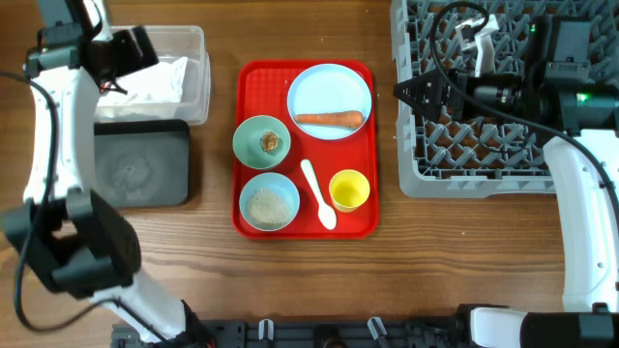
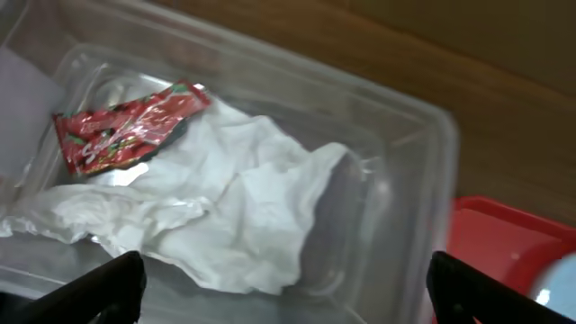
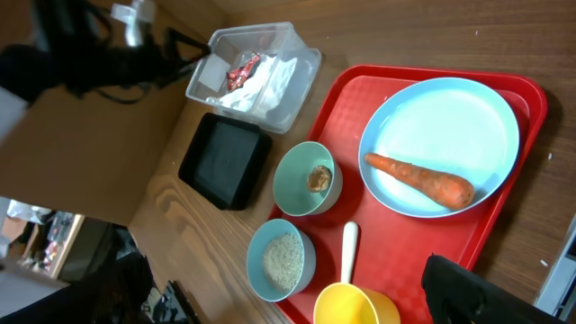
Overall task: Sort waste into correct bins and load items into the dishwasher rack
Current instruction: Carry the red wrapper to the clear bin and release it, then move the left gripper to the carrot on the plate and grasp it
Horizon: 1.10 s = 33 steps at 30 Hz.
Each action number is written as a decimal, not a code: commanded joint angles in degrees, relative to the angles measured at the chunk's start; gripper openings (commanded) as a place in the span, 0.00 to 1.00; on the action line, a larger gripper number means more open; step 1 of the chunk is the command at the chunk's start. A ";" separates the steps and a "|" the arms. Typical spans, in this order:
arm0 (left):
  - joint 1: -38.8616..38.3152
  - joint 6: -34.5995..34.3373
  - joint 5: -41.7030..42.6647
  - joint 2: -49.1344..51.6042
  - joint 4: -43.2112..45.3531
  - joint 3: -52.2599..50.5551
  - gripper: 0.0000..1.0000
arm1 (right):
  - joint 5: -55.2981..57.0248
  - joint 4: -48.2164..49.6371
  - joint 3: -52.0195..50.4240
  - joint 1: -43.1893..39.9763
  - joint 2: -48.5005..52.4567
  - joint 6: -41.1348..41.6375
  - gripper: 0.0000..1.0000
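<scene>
My left gripper (image 1: pixel 131 50) (image 2: pixel 288 301) is open and empty over the clear tub (image 1: pixel 200 92) (image 2: pixel 396 180). The tub holds the crumpled white napkin (image 2: pixel 234 198) and the red wrapper (image 2: pixel 126 130). The black tray (image 1: pixel 145 169) lies in front of it. On the red tray (image 1: pixel 253 82) the blue plate (image 1: pixel 329 87) carries the carrot (image 1: pixel 329 121). The green bowl (image 1: pixel 253 135) holds a brown lump (image 1: pixel 272 142), and the blue bowl (image 1: pixel 269 203) holds rice. The white spoon (image 1: pixel 317 193) and yellow cup (image 1: pixel 349 189) lie beside them. My right gripper (image 1: pixel 404 94) (image 3: pixel 297 310) is open and empty at the grey rack's (image 1: pixel 484 164) left edge.
The rack's upright pegs stand under the right arm. Bare wooden table (image 1: pixel 435 251) lies in front of the rack and the red tray. The right wrist view shows the tub (image 3: pixel 288 90), the black tray (image 3: pixel 225 157) and the dishes on the red tray (image 3: pixel 423 261).
</scene>
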 commanded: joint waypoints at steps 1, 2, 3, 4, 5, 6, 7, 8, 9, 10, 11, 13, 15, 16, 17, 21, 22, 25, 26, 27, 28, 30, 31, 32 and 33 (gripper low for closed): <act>-4.42 -0.13 1.81 -7.23 -3.30 0.09 1.00 | 0.52 0.35 0.98 0.02 0.22 0.00 1.00; -5.60 -0.15 2.40 -8.00 -4.31 0.09 1.00 | 0.81 0.39 0.98 0.02 0.22 0.00 1.00; -6.84 -0.15 2.62 -8.68 -5.44 0.09 1.00 | 1.33 0.48 0.98 0.02 0.22 0.04 1.00; -8.22 -0.13 2.60 -9.18 -6.64 0.09 1.00 | 1.75 0.57 0.98 0.02 0.22 0.02 1.00; -9.53 -0.15 2.62 -9.55 -7.72 0.09 1.00 | 1.90 0.76 0.98 0.02 0.22 0.02 0.99; -11.26 -0.15 2.60 -9.81 -9.14 0.09 1.00 | 1.88 0.85 0.98 0.02 0.22 0.02 1.00; -12.26 -0.15 2.60 -9.84 -9.94 0.09 1.00 | 1.88 1.01 0.98 0.02 0.22 0.02 1.00; -13.51 -0.17 2.60 -9.84 -10.97 0.09 1.00 | 1.88 1.16 0.98 0.02 0.22 0.00 1.00; -14.71 -0.15 2.60 -9.84 -11.82 0.07 1.00 | 1.90 1.22 0.98 0.02 0.22 0.02 1.00; -15.82 -0.17 2.60 -9.81 -12.61 0.07 1.00 | 1.90 1.33 0.98 0.02 0.22 0.00 1.00; -16.90 -0.17 2.60 -9.81 -13.29 0.07 1.00 | 1.92 1.42 0.98 0.02 0.22 0.00 1.00; -18.82 -0.59 2.58 -9.81 -14.32 0.07 1.00 | 2.34 1.49 0.98 0.02 0.22 0.00 1.00; -20.33 -2.16 2.60 -9.81 -14.84 0.07 1.00 | 2.97 1.40 0.98 0.02 0.22 0.02 1.00; -20.79 -3.15 2.58 -9.81 -15.02 0.07 1.00 | 3.19 1.33 0.98 0.02 0.22 0.04 1.00; -21.49 -4.37 2.60 -9.81 -15.45 0.07 1.00 | 3.39 1.20 0.98 0.02 0.22 0.04 1.00; -23.56 -5.86 2.60 -9.79 -17.11 0.07 1.00 | 3.87 1.16 0.98 0.02 0.22 0.07 1.00; -24.28 -6.43 2.62 -9.79 -17.40 0.00 1.00 | 4.55 1.14 0.98 0.02 0.22 0.11 1.00; -26.10 -6.54 2.58 -9.79 -17.64 -0.11 1.00 | 8.17 0.22 0.98 0.02 0.22 0.22 1.00; -26.67 -6.56 2.58 -9.77 -17.64 -0.11 1.00 | 9.84 -0.35 0.98 0.02 0.22 0.22 1.00; -27.17 -6.54 2.58 -9.68 -17.59 -0.11 1.00 | 11.61 -1.09 0.98 0.02 0.22 0.22 1.00; -27.74 -6.54 2.58 -9.57 -17.51 -0.11 1.00 | 13.46 -1.95 0.98 0.02 0.22 0.22 1.00; -28.83 -6.54 2.54 -8.74 -17.44 -0.11 1.00 | 18.32 -3.98 0.98 0.02 0.22 0.22 1.00; -29.14 -6.54 2.54 -8.33 -17.46 -0.11 1.00 | 20.13 -4.50 0.98 0.02 0.22 0.24 1.00; -29.51 -6.56 2.56 -7.72 -17.49 -0.11 1.00 | 21.07 -4.70 0.98 0.02 0.22 0.26 1.00; -29.73 -6.56 2.56 -7.28 -17.49 -0.11 1.00 | 21.55 -4.79 0.98 0.02 0.22 0.50 1.00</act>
